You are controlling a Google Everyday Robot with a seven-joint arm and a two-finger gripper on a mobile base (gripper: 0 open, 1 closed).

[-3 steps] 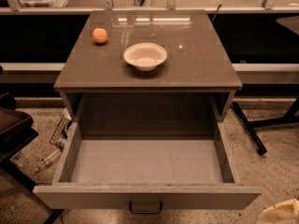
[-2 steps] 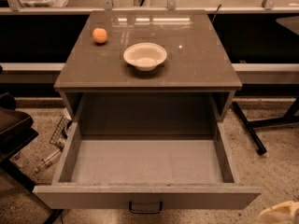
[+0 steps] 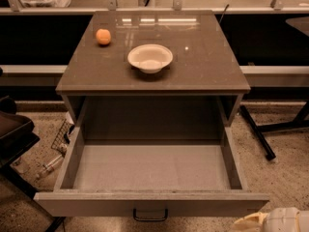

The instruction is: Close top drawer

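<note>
The top drawer (image 3: 149, 203) is pulled far out of the grey-brown cabinet. Its deep box is empty and open to view. Its flat front runs along the bottom of the camera view, with the small dark loop handle (image 3: 150, 215) at the centre. Only a pale part of my gripper (image 3: 276, 221) shows, in the bottom right corner. It is low, just below the drawer front's right end and apart from the handle. The lower drawers are hidden under the open one.
A white bowl (image 3: 150, 58) and an orange (image 3: 103, 36) sit on the cabinet top (image 3: 203, 66). A black seat (image 3: 14, 129), a wire basket (image 3: 63, 135) and a bottle (image 3: 48, 166) are on the left. Black stand legs (image 3: 258, 134) cross the floor on the right.
The gripper's pale part reaches slightly further left in the bottom right corner. The drawer, bowl and orange have not moved.
</note>
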